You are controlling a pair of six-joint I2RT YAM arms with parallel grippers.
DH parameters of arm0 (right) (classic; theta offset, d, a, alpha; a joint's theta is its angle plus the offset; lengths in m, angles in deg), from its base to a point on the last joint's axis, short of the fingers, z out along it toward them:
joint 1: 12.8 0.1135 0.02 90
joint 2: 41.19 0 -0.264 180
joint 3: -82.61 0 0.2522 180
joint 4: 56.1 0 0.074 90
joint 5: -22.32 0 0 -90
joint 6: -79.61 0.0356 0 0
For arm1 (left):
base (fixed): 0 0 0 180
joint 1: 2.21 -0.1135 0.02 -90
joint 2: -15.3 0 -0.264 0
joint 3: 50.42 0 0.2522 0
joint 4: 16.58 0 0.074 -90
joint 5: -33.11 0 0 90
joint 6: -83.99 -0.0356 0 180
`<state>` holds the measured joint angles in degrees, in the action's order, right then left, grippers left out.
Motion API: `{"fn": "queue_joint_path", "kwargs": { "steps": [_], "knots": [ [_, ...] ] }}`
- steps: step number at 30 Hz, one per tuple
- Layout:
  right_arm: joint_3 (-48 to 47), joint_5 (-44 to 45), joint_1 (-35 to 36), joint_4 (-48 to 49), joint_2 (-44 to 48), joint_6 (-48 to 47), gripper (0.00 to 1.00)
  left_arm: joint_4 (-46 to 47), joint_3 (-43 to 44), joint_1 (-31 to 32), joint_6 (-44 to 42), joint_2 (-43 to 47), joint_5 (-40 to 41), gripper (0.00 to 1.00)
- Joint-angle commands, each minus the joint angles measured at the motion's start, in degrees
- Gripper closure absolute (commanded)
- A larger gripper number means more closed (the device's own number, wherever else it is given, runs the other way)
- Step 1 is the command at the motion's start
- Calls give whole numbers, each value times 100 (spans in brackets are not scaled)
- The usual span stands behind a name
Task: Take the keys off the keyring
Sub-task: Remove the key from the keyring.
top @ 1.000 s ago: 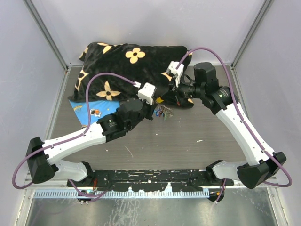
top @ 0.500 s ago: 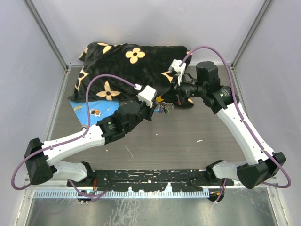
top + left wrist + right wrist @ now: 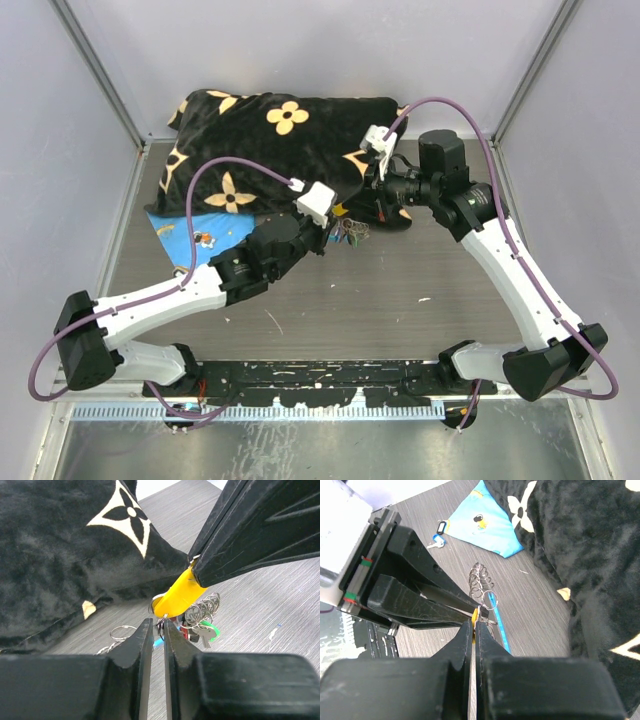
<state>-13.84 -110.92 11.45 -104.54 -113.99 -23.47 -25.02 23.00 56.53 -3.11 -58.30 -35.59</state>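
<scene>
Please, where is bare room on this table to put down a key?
Bare table lies between left arm and right arm, beyond the base rail. Crowded: by the pillow, where left gripper and right gripper meet at the keys.

Bright, even light casts only soft shadows; the right wrist view blows out white at ten o'clock.
</scene>
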Motion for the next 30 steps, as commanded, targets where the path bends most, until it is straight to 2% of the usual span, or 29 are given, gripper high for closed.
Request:
{"fn": "queue_joint_path", "kwargs": {
  "steps": [1, 3, 4, 10, 18, 22, 26, 30],
  "knots": [
    [-70, -284, -33, 442, 92, 160, 99, 434, 66, -55, -176, -100, 72, 88],
    [-55, -282, -61, 459, 99, 167, 99, 435, 51, -56, -240, -100, 40, 99],
    [-51, -281, -80, 469, 99, 172, 99, 442, 32, -56, -279, -90, 20, 100],
    [-30, 139, -142, 433, 105, -48, 99, 491, -226, -55, -656, 237, -241, 100],
    [1, 751, -160, 386, -17, -390, 99, 65, -244, -62, -993, 516, -821, 100],
    [96, 762, -165, 392, -108, -460, 98, -84, -237, -64, -1010, 587, -1048, 100],
    [218, 659, -163, 400, -147, -476, 87, -231, -211, -114, -952, 632, -1302, 100],
    [329, 604, -206, 413, -74, -485, 64, -390, -184, -163, -909, 708, -1461, 100]
  ]
}}
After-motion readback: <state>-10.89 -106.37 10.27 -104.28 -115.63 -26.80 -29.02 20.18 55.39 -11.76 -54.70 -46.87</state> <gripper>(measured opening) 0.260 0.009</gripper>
